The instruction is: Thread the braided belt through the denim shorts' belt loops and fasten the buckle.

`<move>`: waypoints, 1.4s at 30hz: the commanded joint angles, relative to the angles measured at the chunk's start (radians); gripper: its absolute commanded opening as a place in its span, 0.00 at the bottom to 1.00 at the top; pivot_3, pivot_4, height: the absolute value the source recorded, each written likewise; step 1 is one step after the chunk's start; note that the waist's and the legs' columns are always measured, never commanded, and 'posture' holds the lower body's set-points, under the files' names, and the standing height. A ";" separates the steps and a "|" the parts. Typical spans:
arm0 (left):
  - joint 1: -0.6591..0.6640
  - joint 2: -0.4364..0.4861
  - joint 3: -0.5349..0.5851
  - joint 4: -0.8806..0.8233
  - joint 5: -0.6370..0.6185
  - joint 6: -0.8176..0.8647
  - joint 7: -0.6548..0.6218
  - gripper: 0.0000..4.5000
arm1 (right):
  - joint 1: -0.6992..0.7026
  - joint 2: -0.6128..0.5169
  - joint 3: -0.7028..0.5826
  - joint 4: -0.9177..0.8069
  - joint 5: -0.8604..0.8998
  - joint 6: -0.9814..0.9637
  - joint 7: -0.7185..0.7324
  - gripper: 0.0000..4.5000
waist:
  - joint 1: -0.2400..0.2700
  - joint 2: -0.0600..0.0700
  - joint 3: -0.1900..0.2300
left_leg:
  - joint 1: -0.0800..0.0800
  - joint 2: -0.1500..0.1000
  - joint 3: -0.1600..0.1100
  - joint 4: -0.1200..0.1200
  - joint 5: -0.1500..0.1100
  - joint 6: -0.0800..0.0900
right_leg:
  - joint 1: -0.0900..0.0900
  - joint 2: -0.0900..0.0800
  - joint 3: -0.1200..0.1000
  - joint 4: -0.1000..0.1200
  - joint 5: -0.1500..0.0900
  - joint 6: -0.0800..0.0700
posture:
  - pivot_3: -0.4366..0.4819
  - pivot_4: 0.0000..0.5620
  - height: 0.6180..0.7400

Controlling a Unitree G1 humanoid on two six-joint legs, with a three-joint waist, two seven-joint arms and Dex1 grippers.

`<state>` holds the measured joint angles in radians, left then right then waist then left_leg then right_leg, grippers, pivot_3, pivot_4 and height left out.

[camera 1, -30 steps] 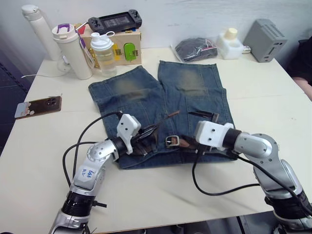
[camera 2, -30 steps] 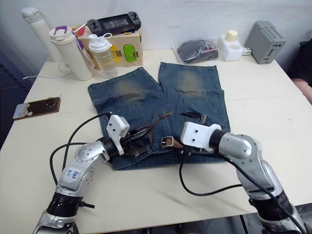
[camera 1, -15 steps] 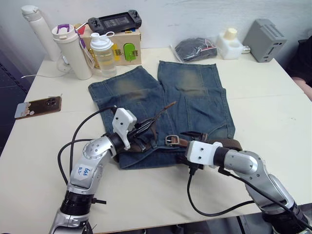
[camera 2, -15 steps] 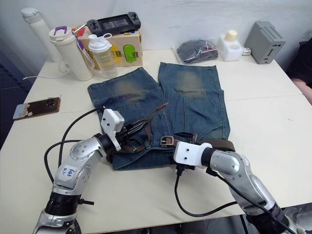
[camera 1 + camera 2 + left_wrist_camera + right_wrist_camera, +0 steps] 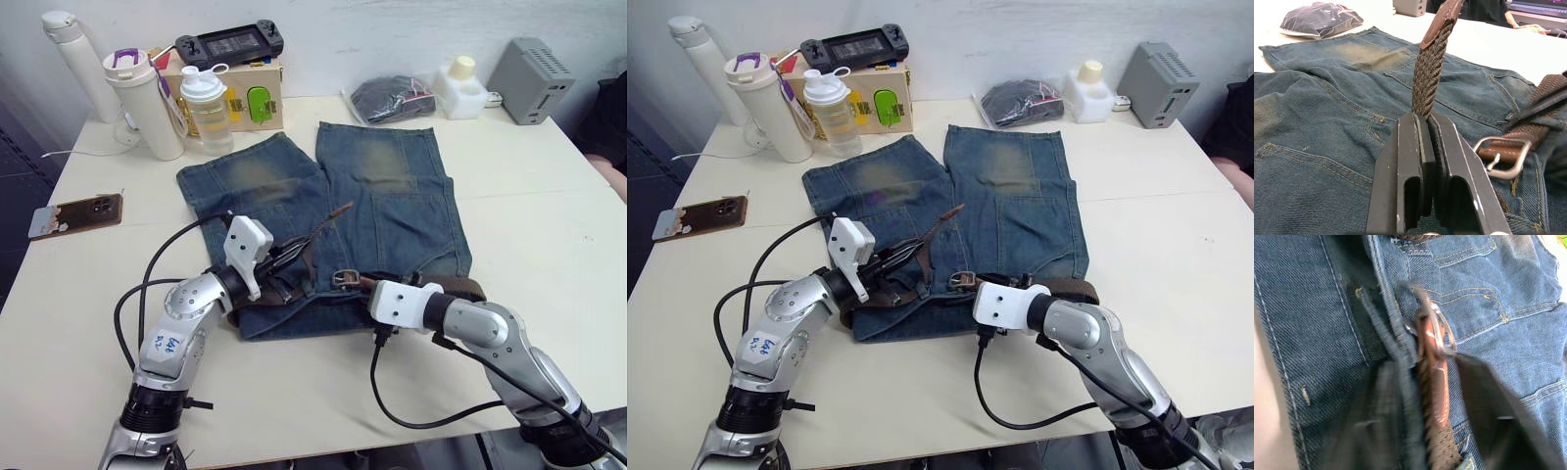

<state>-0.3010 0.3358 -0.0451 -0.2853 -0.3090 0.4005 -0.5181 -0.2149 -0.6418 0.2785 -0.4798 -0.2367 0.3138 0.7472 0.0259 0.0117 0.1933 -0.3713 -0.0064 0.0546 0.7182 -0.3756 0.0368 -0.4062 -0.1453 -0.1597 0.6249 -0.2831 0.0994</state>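
A pale table before a light wall

I stand at a cream-coloured table (image 5: 549, 206) and a plain pale wall (image 5: 392, 29) rises behind its far edge. Along the far side, from left to right, I see a white bottle (image 5: 76, 59), a white tumbler (image 5: 145, 103) with a purple lid, a clear shaker bottle (image 5: 209, 106), a small wooden box (image 5: 257, 93) carrying a black handheld console (image 5: 230, 42), a dark bag (image 5: 392, 98), a small white bottle (image 5: 460, 86) and a grey box (image 5: 531, 80). A phone (image 5: 76, 214) lies near the left edge. Past that edge the floor (image 5: 15, 196) is dark. The light is even and soft.
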 commanded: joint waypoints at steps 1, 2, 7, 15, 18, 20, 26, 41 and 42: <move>-0.009 0.010 0.022 -0.034 -0.011 -0.009 -0.004 0.00 | -0.013 0.009 -0.005 -0.012 -0.002 0.002 -0.007 0.01 | -0.001 0.000 0.000 | 0.000 0.000 0.000 0.000 0.000 0.000 | 0.000 0.000 0.000 0.000 0.000 0.000 | 0.48 0.27 0.56; -0.010 0.012 0.021 -0.034 -0.009 -0.009 -0.006 0.00 | -0.014 0.012 -0.006 -0.013 0.000 0.008 -0.008 0.00 | -0.001 0.000 0.000 | 0.000 0.000 0.000 0.000 0.000 0.000 | 0.000 0.000 0.000 0.000 0.000 0.000 | 0.48 0.27 0.56; 0.009 0.050 -0.022 -0.027 0.039 -0.022 -0.032 0.00 | -0.027 0.043 -0.027 -0.024 0.022 0.066 -0.015 0.00 | -0.001 0.000 0.000 | 0.000 0.000 0.000 0.000 0.000 0.000 | 0.000 0.000 0.000 0.000 0.000 0.000 | 0.48 0.27 0.56; 0.065 0.096 -0.047 -0.083 0.058 -0.013 -0.061 0.00 | -0.091 0.158 -0.109 -0.087 0.140 0.410 -0.036 0.00 | -0.002 0.000 0.000 | 0.000 0.000 0.000 0.000 0.000 0.000 | -0.001 0.000 0.000 0.000 0.000 0.000 | 0.48 0.27 0.56; 0.077 0.106 -0.036 -0.108 0.046 0.017 -0.059 0.00 | -0.125 0.207 -0.146 -0.112 0.184 0.563 -0.066 0.00 | -0.002 0.000 0.000 | 0.000 0.000 0.000 0.000 0.000 0.000 | -0.001 -0.001 0.000 0.000 0.000 0.000 | 0.48 0.27 0.56; 0.085 0.104 -0.024 -0.126 0.026 0.046 -0.051 0.00 | -0.143 0.223 -0.161 -0.122 0.203 0.630 -0.084 0.00 | -0.002 0.000 0.000 | 0.000 0.000 0.000 0.000 0.000 0.000 | -0.001 -0.002 0.000 0.001 0.000 0.000 | 0.48 0.27 0.56; 0.140 0.135 -0.045 -0.137 0.037 0.130 -0.050 0.00 | -0.197 0.260 -0.184 -0.146 0.256 0.766 -0.148 0.00 | -0.003 0.000 0.000 | 0.000 0.000 0.000 -0.001 0.000 0.000 | -0.002 -0.001 0.001 0.001 0.000 0.000 | 0.48 0.27 0.56; 0.059 0.048 -0.019 -0.147 -0.006 0.355 0.060 0.00 | -0.270 0.261 -0.157 -0.194 0.295 0.848 -0.267 0.00 | -0.002 0.000 0.000 | -0.001 -0.001 0.000 -0.001 0.000 0.000 | -0.002 0.001 0.000 0.001 0.000 0.000 | 0.48 0.27 0.56; 0.059 0.046 -0.019 -0.150 -0.007 0.363 0.064 0.00 | -0.270 0.261 -0.156 -0.195 0.298 0.850 -0.272 0.00 | -0.002 0.000 0.000 | -0.001 -0.001 0.000 -0.001 0.000 0.000 | -0.002 0.001 0.000 0.001 0.000 0.000 | 0.48 0.27 0.56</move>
<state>-0.2378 0.3887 -0.0668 -0.3978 -0.3023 0.7440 -0.4642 -0.4669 -0.3776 0.1371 -0.6235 0.0592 1.1623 0.5064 0.0238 0.0118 0.1932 -0.3724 -0.0076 0.0548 0.7172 -0.3755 0.0371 -0.4084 -0.1440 -0.1592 0.6263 -0.2831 0.0992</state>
